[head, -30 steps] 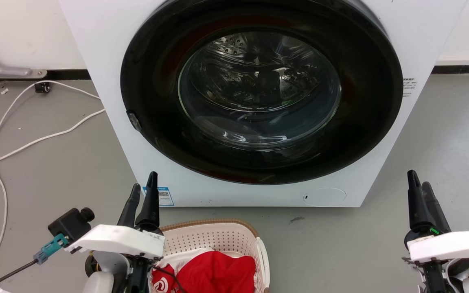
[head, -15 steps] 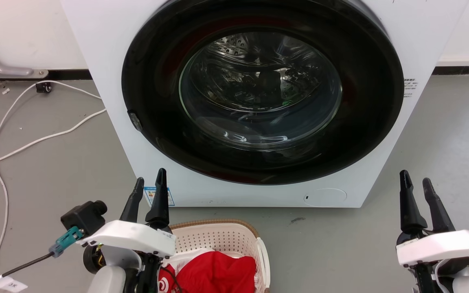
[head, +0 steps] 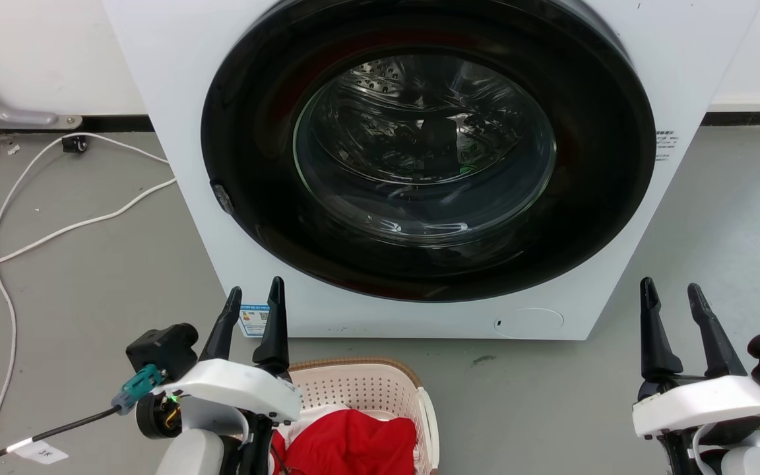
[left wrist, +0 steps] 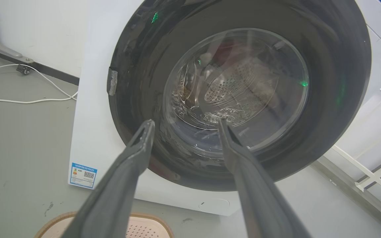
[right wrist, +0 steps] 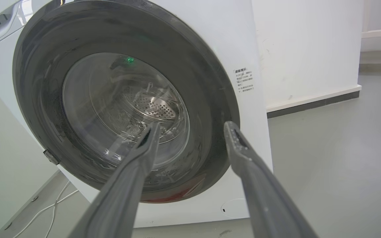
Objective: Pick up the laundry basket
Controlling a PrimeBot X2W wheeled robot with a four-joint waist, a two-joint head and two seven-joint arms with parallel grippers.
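Floor [head: 103, 284] space is lying open on both sides: bare grey concrete is stretching left toward the wall and right past the white washing machine [head: 169, 99]. A narrow strip of floor is separating the machine's front from the laundry basket [head: 360, 389], which is sitting on the floor at the bottom of the head view, just left of centre. A white cable [head: 57, 231] is snaking across the floor on the far left, well apart from the basket.

The machine's round dark door [head: 248, 145] is standing shut and facing the robot. A small blue label [head: 254, 320] is sitting at its lower left corner.

The basket is standing upright with its mouth facing up. Its rounded far end and brown rim [head: 353, 363] are pointing at the machine. A white side handle [head: 430, 412] is showing on its right wall. Its near end is running off the picture, so its long axis cannot be told. A red garment [head: 353, 442] is lying inside.

The left gripper [head: 255, 290] is hovering released, fingers spread and holding nothing, above the basket's left edge, its white wrist covering that side. The left wrist view is showing this gripper [left wrist: 185, 121] aiming at the door, with the basket rim [left wrist: 150, 219] below. The right gripper [head: 671, 287] is hovering released and empty too, well to the right of the basket over bare floor, aiming at the door [right wrist: 192, 125]
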